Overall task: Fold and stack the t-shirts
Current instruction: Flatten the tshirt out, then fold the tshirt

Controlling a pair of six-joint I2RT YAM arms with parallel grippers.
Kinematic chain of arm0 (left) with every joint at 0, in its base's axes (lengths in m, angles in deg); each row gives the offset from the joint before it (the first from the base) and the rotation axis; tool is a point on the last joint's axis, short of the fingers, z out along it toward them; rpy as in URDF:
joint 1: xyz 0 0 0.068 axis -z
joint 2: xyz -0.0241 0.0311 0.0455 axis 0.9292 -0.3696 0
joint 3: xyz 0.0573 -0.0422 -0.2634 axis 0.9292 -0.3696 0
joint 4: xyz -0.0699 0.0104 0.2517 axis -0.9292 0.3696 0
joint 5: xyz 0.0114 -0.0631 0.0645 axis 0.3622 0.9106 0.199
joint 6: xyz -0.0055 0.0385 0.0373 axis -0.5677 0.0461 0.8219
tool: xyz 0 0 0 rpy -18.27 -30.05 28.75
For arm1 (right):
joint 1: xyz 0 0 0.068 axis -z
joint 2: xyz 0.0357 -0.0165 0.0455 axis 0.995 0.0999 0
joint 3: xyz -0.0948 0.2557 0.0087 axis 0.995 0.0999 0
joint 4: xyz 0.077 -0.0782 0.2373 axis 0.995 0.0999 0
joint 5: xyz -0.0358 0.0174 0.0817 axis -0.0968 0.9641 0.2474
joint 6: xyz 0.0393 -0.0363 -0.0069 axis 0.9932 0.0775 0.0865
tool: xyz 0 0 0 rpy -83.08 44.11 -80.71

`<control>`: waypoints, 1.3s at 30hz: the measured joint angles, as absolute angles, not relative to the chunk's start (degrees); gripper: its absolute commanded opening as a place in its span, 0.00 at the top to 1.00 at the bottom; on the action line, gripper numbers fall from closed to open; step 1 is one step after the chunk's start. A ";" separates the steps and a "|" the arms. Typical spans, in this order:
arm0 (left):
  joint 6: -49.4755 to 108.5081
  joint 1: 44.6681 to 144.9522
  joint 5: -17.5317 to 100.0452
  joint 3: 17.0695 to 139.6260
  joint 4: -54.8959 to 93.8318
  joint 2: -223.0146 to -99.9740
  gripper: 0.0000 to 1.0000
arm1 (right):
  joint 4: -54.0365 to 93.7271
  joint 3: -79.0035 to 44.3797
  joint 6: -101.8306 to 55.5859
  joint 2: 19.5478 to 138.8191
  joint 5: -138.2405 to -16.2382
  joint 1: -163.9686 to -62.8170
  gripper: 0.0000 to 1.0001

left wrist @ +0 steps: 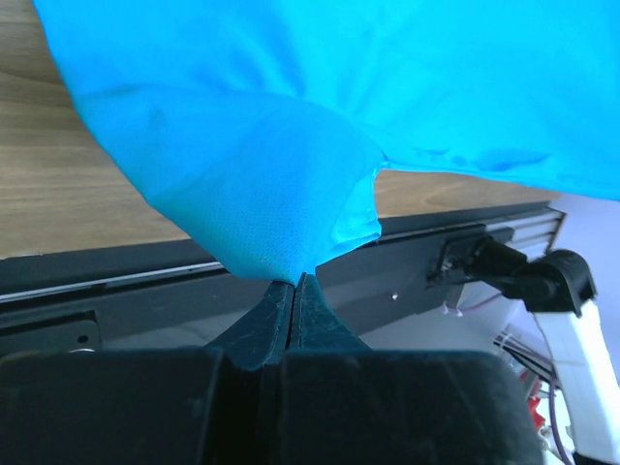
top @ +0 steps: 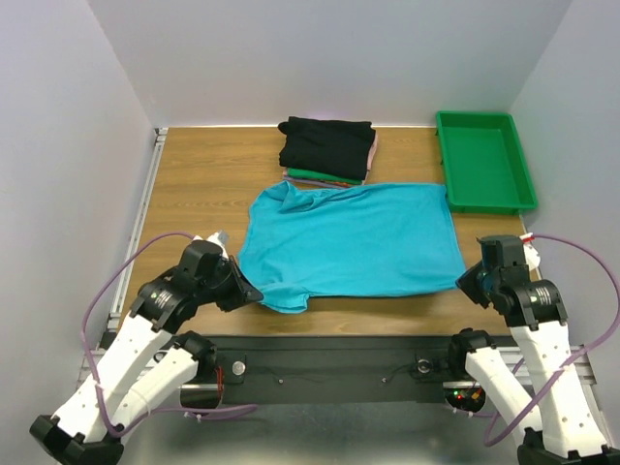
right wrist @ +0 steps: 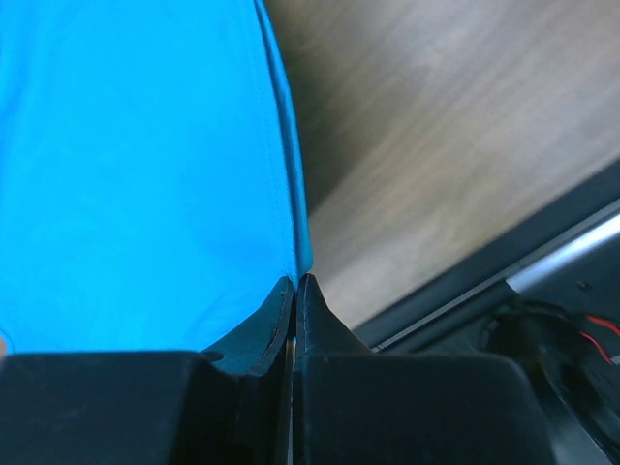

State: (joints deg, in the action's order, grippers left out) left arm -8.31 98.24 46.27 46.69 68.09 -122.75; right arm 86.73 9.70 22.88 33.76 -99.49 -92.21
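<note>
Shirts first: one teal t-shirt point(top: 349, 237) lies spread open across the middle of the wooden table point(top: 203, 184). Just above it in the overhead view sits one folded stack point(top: 327, 155). A black t-shirt point(top: 327, 143) is on top, with a green t-shirt point(top: 320, 177) showing as a thin edge along the stack's lower side. A pink t-shirt point(top: 373, 150) peeks out at its right side. That makes four shirts that can be counted. One green tray point(top: 489, 206) stands at the upper right, apart from the cloth. Two arms enter from the bottom of the frame.

The teal shirt is plain and bright, mostly flat, with soft wrinkles and a rumpled bunch at its upper left. A short sleeve juts out at its lower left.

The left gripper point(top: 256, 292) is clamped on the shirt's lower-left edge beside that sleeve. In the left wrist view its jaws point(left wrist: 295, 283) meet on a peak of cloth drawn to a point. The right gripper point(top: 463, 284) pinches the lower-right corner. Its wrist view point(right wrist: 295, 281) shows the hem caught between closed jaws.
</note>
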 measured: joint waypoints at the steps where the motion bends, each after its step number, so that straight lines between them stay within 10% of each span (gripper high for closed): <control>1: -8.40 98.24 46.54 46.91 68.62 -122.03 1.00 | 88.09 9.35 22.90 33.35 -99.69 -92.23 1.00; 12: -8.97 98.27 48.18 47.06 68.31 -122.78 1.00 | 93.25 9.44 21.15 33.65 -99.58 -92.21 1.00; 39: -0.84 95.14 30.93 67.32 48.47 -168.96 1.00 | 64.99 13.07 21.09 63.31 -106.27 -92.21 0.90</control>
State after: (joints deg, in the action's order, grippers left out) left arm -0.84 95.14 30.93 67.32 48.47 -168.96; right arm 64.99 13.07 21.09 63.31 -106.27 -92.21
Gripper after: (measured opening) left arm 0.025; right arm 0.099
